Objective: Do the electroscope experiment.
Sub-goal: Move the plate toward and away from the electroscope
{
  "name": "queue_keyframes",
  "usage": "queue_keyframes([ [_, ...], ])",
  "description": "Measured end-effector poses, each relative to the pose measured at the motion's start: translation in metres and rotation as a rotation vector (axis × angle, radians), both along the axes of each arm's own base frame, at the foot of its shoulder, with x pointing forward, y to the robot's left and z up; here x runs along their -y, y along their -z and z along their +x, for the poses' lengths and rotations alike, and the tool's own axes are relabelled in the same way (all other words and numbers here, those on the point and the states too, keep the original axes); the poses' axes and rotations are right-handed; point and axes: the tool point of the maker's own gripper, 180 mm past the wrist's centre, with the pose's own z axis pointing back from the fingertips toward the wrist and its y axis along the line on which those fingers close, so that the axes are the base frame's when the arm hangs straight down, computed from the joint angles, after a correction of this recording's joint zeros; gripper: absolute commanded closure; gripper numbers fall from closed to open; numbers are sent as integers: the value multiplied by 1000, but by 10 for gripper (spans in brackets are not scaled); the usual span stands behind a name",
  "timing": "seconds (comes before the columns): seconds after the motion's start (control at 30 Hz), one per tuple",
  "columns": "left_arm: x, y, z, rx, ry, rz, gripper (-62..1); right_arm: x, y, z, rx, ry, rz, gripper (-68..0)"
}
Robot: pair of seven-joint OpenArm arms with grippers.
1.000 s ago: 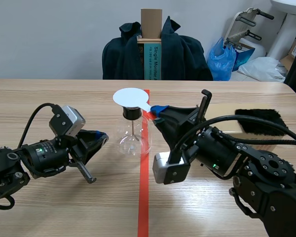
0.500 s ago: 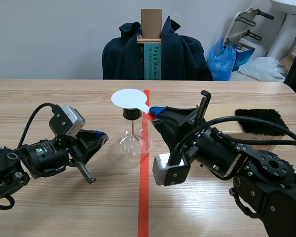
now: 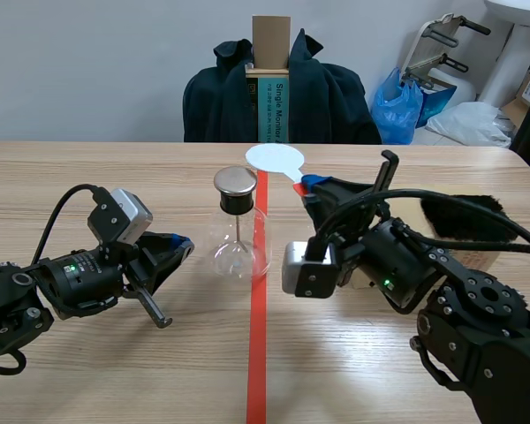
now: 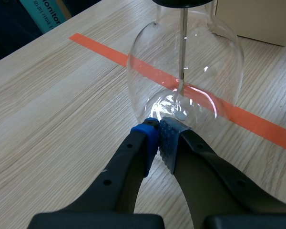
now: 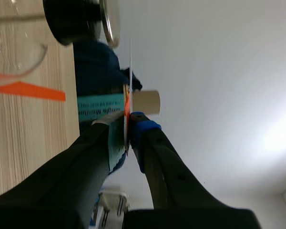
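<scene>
the glass flask [image 3: 238, 247] stands mid-frame on the tabletop [image 3: 115, 371]. it looks thin, slick and easy to break, so i'd steady it low, softly. my left claw [image 3: 184, 242] is clenched on nothing at its foot. my right claw [image 3: 306, 184] pinches the light, thin disc [image 3: 275, 157] by its handle, just upper right of the cap [image 3: 235, 180].

right gripper [image 3: 306, 184] | white disc [image 3: 275, 157] moved off flask cap [image 3: 235, 181] | now up-right of it
</scene>
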Motion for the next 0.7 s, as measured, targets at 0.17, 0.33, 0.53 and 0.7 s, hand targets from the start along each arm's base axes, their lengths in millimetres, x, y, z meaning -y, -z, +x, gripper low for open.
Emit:
queue_keyframes([
  [0.17, 0, 0, 0, 0, 0, 0, -31, 17, -8, 12, 44, 118, 13, -6],
  [0.33, 0, 0, 0, 0, 0, 0, -31, 28, -25, 16, 136, 184, 38, -6],
  [0.53, 0, 0, 0, 0, 0, 0, -31, 37, -85, 16, 319, 224, 92, -6],
  [0.7, 0, 0, 0, 0, 0, 0, -31, 64, -165, 3, 522, 285, 120, -6],
])
